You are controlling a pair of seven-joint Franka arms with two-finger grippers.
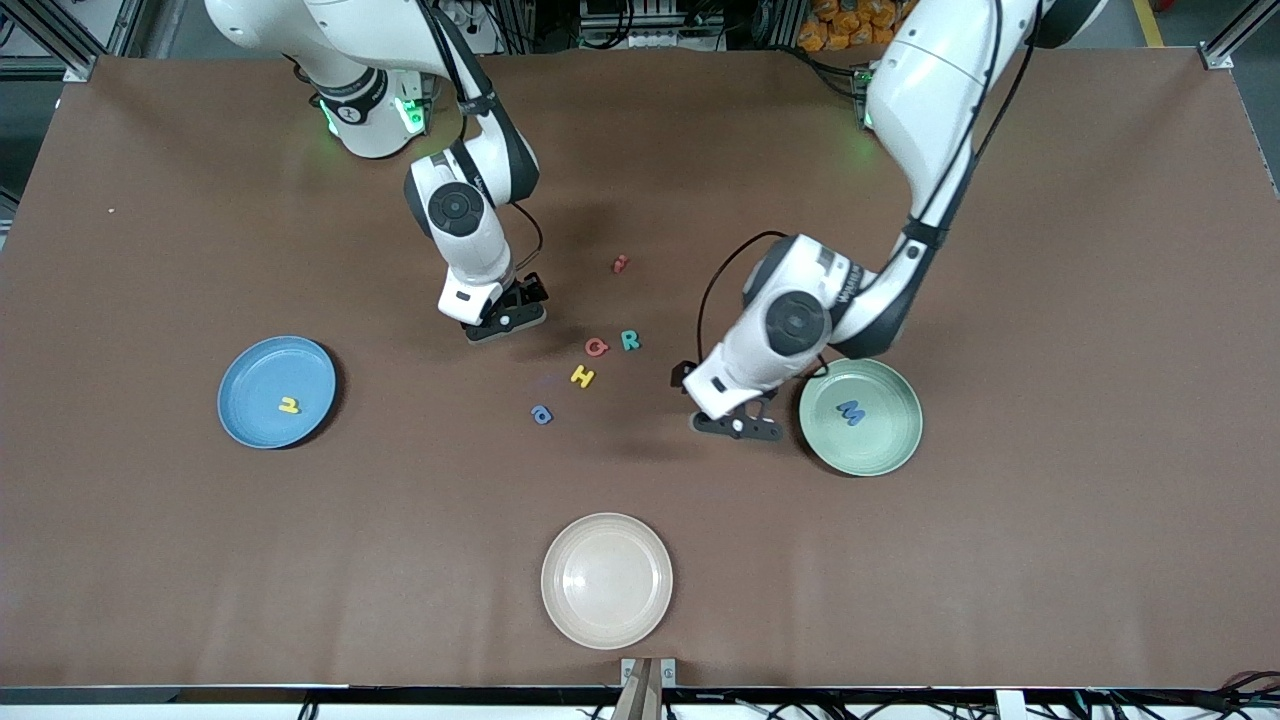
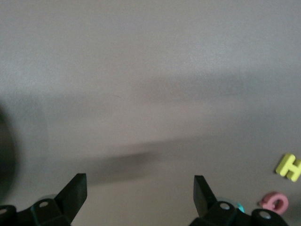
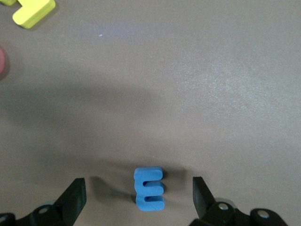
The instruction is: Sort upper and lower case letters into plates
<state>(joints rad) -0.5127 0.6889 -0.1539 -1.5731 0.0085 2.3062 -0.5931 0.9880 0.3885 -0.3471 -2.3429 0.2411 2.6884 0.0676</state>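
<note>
The blue plate (image 1: pixel 250 380) lies toward the right arm's end and holds a yellow letter (image 1: pixel 289 405). The green plate (image 1: pixel 885 445) lies toward the left arm's end and holds a blue M (image 1: pixel 851 411). Loose between them are a yellow H (image 1: pixel 582 377), a pink Q (image 1: pixel 596 347), a teal R (image 1: pixel 630 340), a blue a (image 1: pixel 541 413) and a small red letter (image 1: pixel 620 264). My right gripper (image 1: pixel 505 322) (image 3: pixel 138 181) hangs low and open, its fingers on either side of a blue E (image 3: pixel 149 189) on the table. My left gripper (image 1: pixel 738 425) (image 2: pixel 140 181) is open over bare table beside the green plate.
A cream plate (image 1: pixel 607 580) sits empty near the table's front edge. The left wrist view shows the yellow H (image 2: pixel 289 166) and the pink Q (image 2: pixel 275 203) off to one side. The brown table (image 1: pixel 1050 250) stretches wide around the plates.
</note>
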